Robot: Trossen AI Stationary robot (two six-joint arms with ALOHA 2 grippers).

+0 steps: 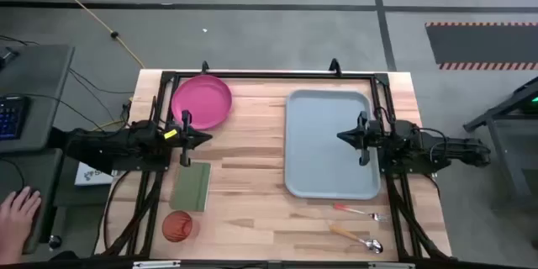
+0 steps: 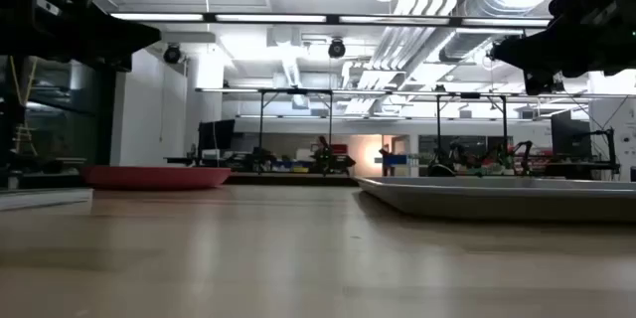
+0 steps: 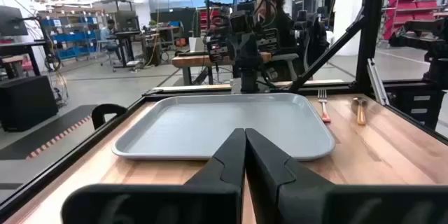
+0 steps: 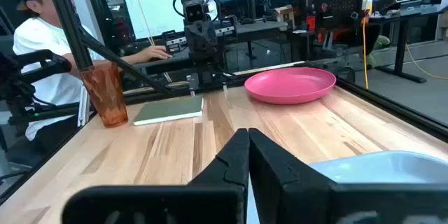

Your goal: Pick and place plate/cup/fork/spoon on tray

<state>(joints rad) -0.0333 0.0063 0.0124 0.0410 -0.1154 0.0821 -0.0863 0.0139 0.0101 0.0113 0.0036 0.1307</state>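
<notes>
The pink plate (image 1: pixel 201 101) lies on the table at the far left; it also shows in the right wrist view (image 4: pixel 290 85). The orange cup (image 1: pixel 177 226) stands upright at the near left, also in the right wrist view (image 4: pixel 106 95). The fork (image 1: pixel 357 211) and the spoon (image 1: pixel 357 238) lie near the table's near right corner. The blue-grey tray (image 1: pixel 329 143) lies right of centre. My left gripper (image 1: pixel 208 138) is shut and empty, above the table beside the plate. My right gripper (image 1: pixel 340 137) is shut and empty above the tray's right part.
A green notebook (image 1: pixel 192 187) lies flat between the plate and the cup. A black frame (image 1: pixel 269 76) runs along the table's far edge and sides. A person sits beyond the table's left side (image 4: pixel 35 49); a hand (image 1: pixel 17 210) shows at the left.
</notes>
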